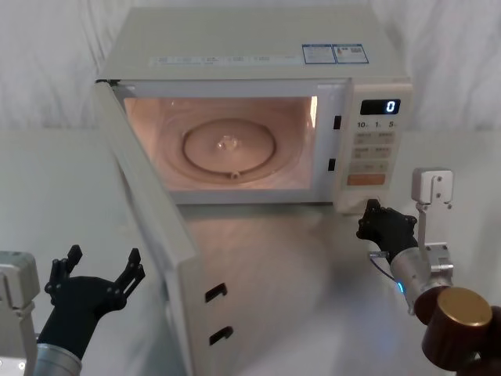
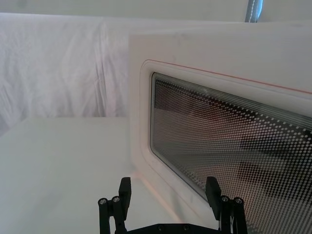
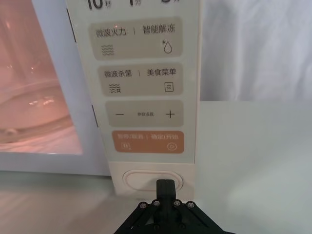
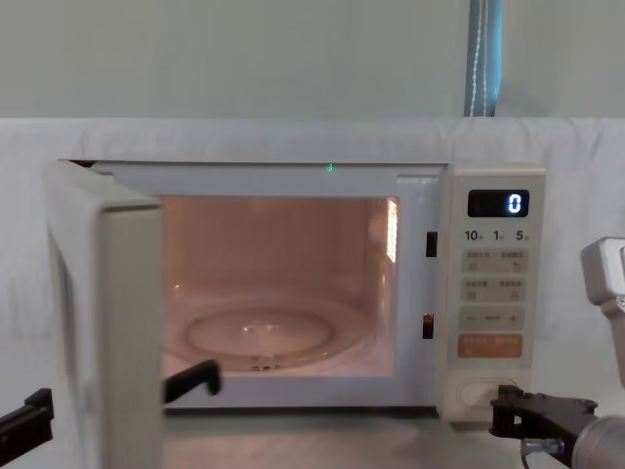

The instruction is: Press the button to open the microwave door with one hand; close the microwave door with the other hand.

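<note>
Door [image 1: 153, 235] is already swung open, cavity lit, turntable [image 1: 227, 149] bare, so the press half looks done; closing is what's left. Right tool [image 3: 165, 187] sits clenched, tip right at the button [image 3: 146, 179], touching or just off it, can't tell which. Button is at the foot of the control panel [image 1: 374, 149], under the orange key [image 3: 147, 142], at about 4 o'clock of the cavity in the head view; its long axis runs side to side across the panel.

Door hangs from its hinge on the microwave's left edge, long axis now running from the hinge out toward the robot, free edge toward 6 o'clock, window [image 2: 234, 146] facing 9 o'clock.

Left tool [image 1: 95, 270] is released, fingers spread, near the door's outer face at about 8 o'clock of the cavity, not touching. My guess: it pushes the door toward 3 o'clock to shut it.
</note>
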